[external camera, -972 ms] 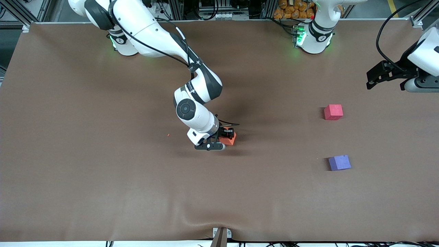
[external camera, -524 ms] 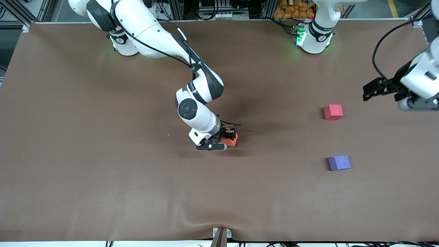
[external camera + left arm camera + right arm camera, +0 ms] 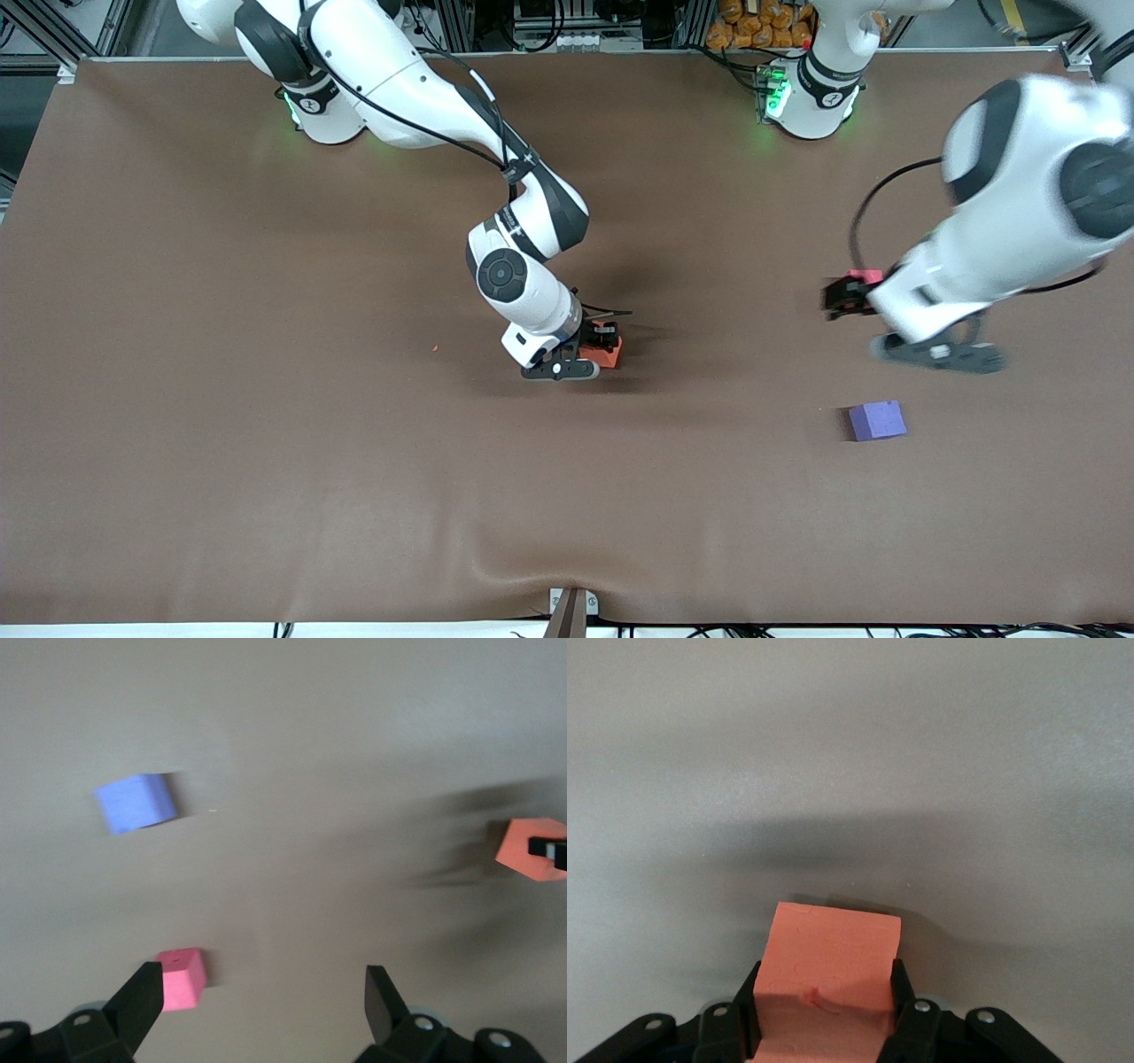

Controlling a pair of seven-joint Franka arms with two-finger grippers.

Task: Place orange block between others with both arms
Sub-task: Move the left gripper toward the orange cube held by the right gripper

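three small matte cubes of one size sit in the scene, and the orange block (image 3: 828, 979) is the one in hand: a bright orange, foam-like cube with a faintly textured top face and a small nick near its lower edge, seen in the right wrist view. the right gripper (image 3: 595, 347) has its two black fingers (image 3: 902, 992) pressed against the block's two opposite sides, grasping it near the middle of the brown table (image 3: 221, 425); from the front it looks to be at or just above the cloth, though whether the block touches the surface is hard to tell. the right arm (image 3: 425, 97) reaches out from its base at the top of the front view and bends down to that spot. a tiny orange speck (image 3: 435, 348) lies on the cloth toward the right arm's end from the block. the left gripper (image 3: 261, 1005) hangs over the table toward the left arm's end, its jaws spread wide with nothing between them, and the left arm (image 3: 1001, 221) shows blurred in the front view. the red-pink cube (image 3: 182, 978) lies just beside one of the left gripper's fingertips in the left wrist view, and in the front view only a sliver of it shows at the arm's wrist. the purple-blue cube (image 3: 877, 420) rests on the cloth nearer the front camera than the red-pink cube, well apart from it. the orange block is well apart from both.
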